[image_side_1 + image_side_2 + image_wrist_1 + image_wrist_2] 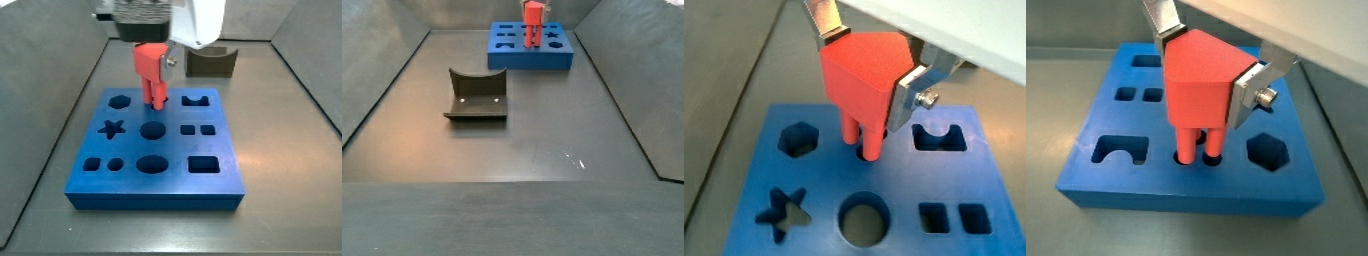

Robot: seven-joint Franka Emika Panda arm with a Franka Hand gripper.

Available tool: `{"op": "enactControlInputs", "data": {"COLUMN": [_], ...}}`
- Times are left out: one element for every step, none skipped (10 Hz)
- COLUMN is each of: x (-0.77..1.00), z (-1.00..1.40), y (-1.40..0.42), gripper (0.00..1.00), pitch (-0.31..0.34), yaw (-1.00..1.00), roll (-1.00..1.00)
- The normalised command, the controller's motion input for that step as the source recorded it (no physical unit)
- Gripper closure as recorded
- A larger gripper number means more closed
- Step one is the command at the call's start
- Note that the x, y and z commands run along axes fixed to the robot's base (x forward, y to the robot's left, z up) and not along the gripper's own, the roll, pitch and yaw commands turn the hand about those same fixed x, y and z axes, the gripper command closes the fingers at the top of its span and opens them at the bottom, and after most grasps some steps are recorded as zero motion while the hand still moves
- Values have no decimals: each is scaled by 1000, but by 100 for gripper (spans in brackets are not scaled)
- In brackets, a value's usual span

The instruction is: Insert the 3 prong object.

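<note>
My gripper (865, 62) is shut on the 3 prong object (861, 85), a salmon-red peg held upright over the blue board (818, 190). In both wrist views its prongs (1197, 145) reach down towards small holes in the board between the hexagon hole (799, 139) and the arch-shaped hole (938, 138). The silver fingers (1251, 92) clamp the peg's block body on two sides. In a side view the peg (151, 72) stands at the board's far row, under the gripper (151, 50). In a side view the peg (535, 22) shows small at the far end.
The board (158, 150) has star, round, oval, square and twin-rectangle holes. A dark grey curved block (477, 95) lies on the floor away from the board; it also shows behind the board in a side view (211, 62). Grey walls ring the floor.
</note>
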Motion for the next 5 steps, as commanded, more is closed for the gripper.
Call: {"op": "enactControlInputs", "data": {"x": [3, 0, 63, 89, 89], "z": [-266, -246, -234, -217, -211], "y": [0, 0, 0, 0, 0], "gripper": [100, 100, 100, 100, 100], "pitch": [86, 70, 44, 40, 33], "yaw": [-680, -651, -631, -643, -614], "roll": [-10, -19, -63, -69, -56]}}
